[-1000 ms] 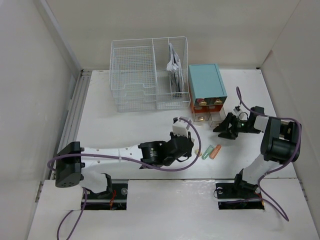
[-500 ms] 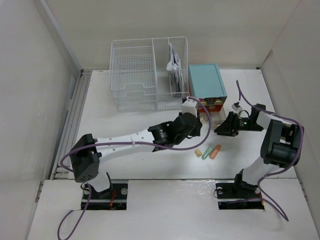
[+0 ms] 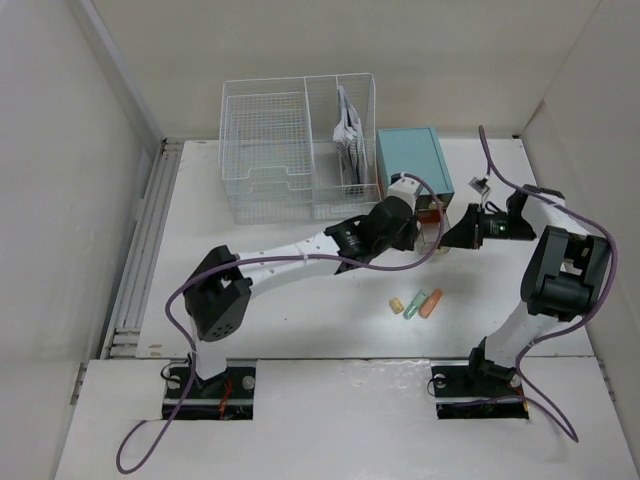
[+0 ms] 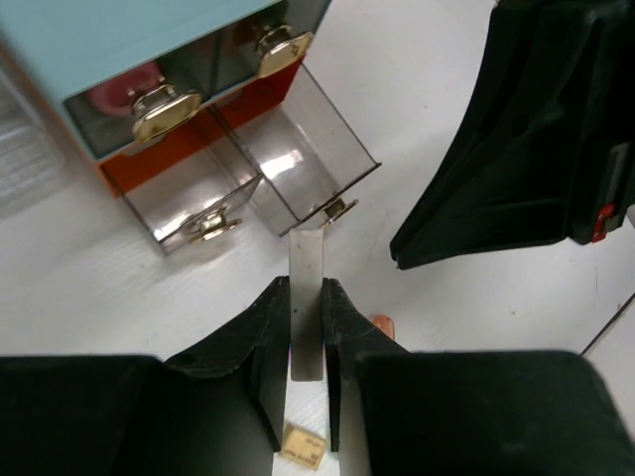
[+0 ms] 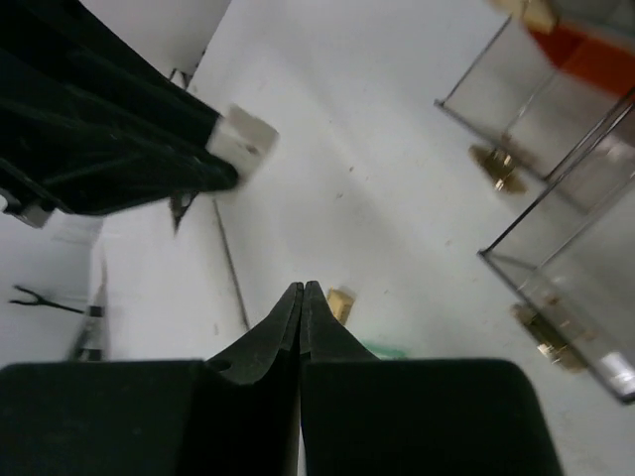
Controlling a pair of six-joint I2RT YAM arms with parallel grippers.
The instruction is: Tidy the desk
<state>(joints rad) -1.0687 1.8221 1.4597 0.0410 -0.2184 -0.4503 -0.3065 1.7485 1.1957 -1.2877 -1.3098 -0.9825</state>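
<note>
Our left gripper (image 4: 306, 293) pinches a thin pale strip (image 4: 307, 253) just near the open drawer (image 4: 303, 167); we should carry it fully over before letting go. The right gripper (image 5: 301, 302) is pressed together, empty, and the desk (image 3: 300, 330) spreads under both.

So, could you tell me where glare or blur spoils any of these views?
Left wrist view: glare on the floor of the open clear drawer, shiny brass knobs, and the left pincer, shut on a pale strip, reads as featureless black. Right wrist view: the clear drawers look soft. Top external view: even light, faint shadows on the desk.
</note>
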